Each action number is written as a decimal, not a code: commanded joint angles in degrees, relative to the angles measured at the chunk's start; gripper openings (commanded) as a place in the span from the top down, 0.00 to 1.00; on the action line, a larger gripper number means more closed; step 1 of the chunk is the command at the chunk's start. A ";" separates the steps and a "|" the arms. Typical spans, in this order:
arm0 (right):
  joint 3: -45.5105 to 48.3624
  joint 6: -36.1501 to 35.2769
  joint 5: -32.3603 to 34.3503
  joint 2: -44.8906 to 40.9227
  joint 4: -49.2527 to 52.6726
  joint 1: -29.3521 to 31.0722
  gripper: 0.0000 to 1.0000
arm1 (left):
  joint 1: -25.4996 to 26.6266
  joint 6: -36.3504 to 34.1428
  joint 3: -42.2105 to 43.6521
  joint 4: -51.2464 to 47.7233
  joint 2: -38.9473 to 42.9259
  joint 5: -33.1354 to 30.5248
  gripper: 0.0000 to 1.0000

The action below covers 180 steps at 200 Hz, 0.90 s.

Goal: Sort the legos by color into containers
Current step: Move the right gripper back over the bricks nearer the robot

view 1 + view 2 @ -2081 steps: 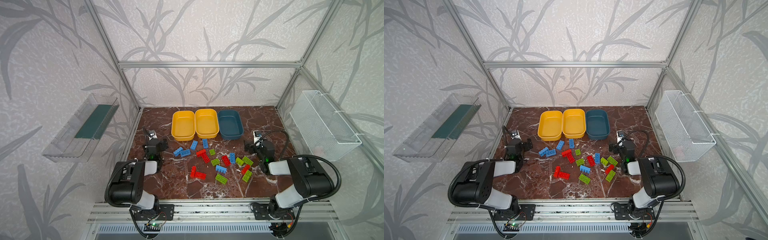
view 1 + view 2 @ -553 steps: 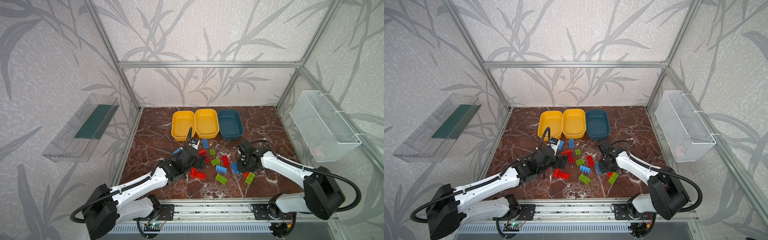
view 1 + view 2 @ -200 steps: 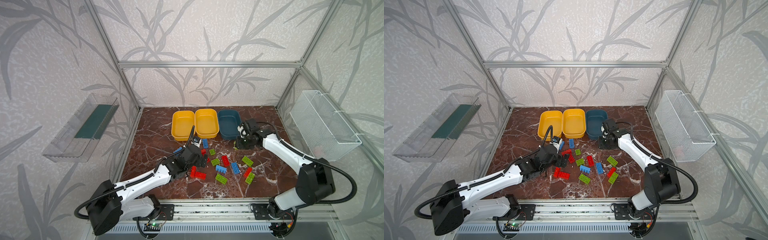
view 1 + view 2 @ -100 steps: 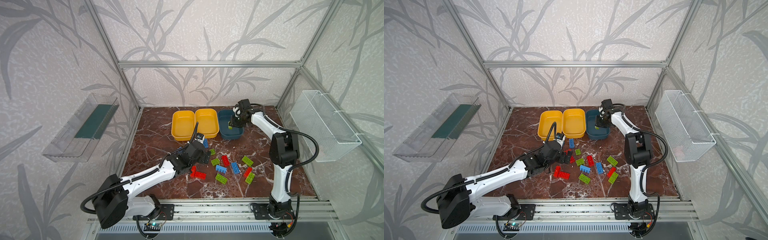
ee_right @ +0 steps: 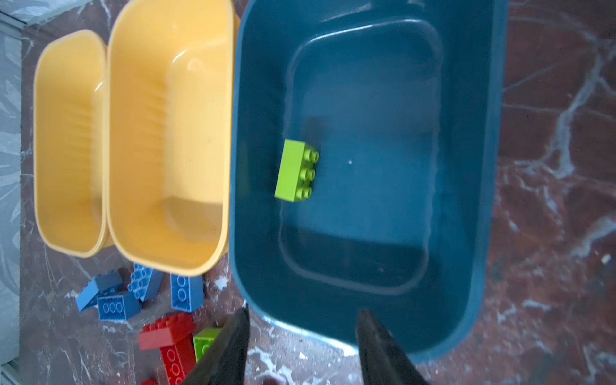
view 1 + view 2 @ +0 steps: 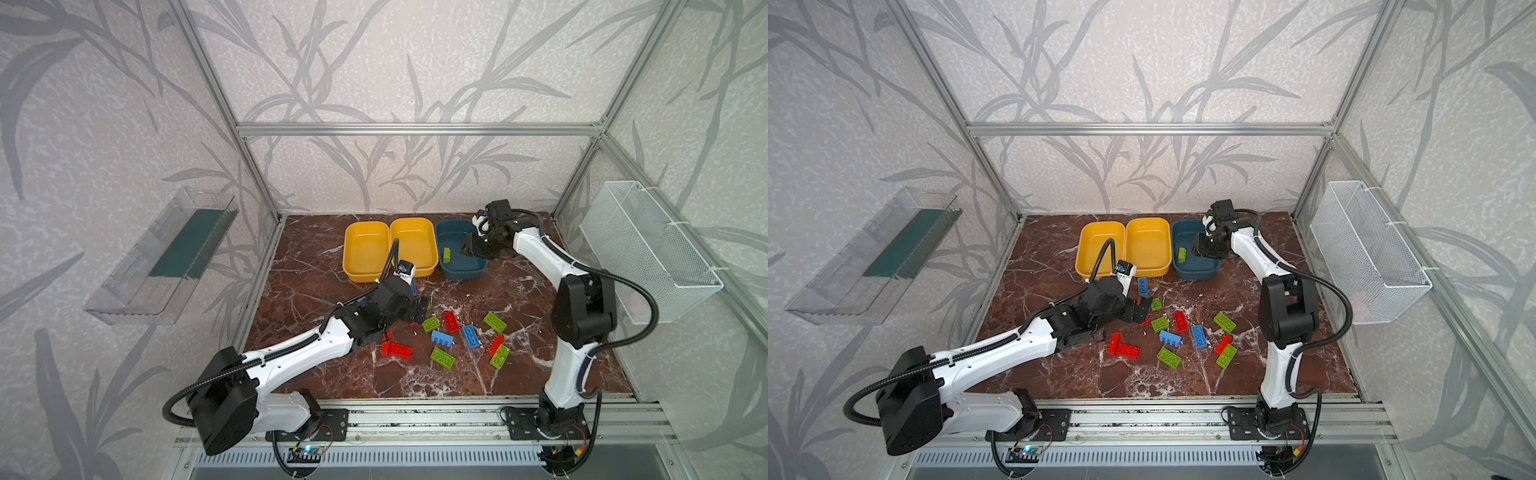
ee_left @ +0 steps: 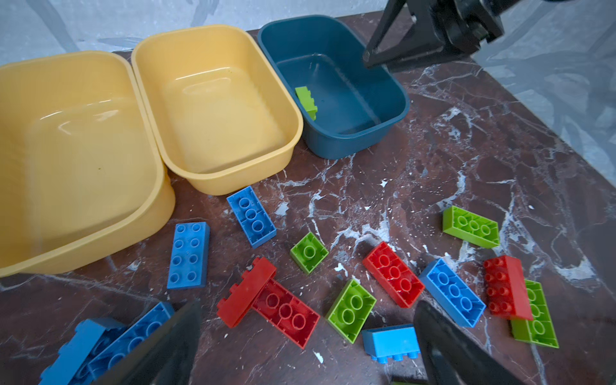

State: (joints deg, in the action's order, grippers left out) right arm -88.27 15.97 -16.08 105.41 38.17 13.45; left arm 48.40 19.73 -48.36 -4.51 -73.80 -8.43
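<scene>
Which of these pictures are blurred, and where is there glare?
Right wrist view: soft throughout, the teal tub smeared, the green brick still readable. Left wrist view: bricks sharp, white glare on the middle tub, the left claw a dark unfocused shape. Both top views: sharp, evenly lit.

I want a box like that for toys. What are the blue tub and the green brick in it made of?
The blue tub looks like moulded plastic: smooth, glossy, with glints on its rounded walls. The green brick is probably hard plastic: even bright colour, crisp studs.
</scene>
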 commanded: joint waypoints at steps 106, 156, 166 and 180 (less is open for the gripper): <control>38.32 5.56 8.91 -37.32 7.38 1.83 0.30 | 9.78 4.33 5.89 0.20 8.86 1.35 0.01; 40.71 6.45 10.00 -39.89 9.67 2.32 0.29 | 10.29 4.99 7.23 0.64 10.25 0.61 0.01; 40.96 6.62 10.16 -40.50 9.82 2.37 0.29 | 10.30 4.81 7.42 0.65 10.34 0.58 0.01; 41.25 6.87 10.45 -41.10 10.16 2.37 0.28 | 10.26 4.53 7.49 0.58 10.30 0.34 0.01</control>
State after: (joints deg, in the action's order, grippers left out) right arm -47.72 21.78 -6.92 66.19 45.89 15.51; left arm 58.50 24.10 -41.74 -3.44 -64.86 -6.57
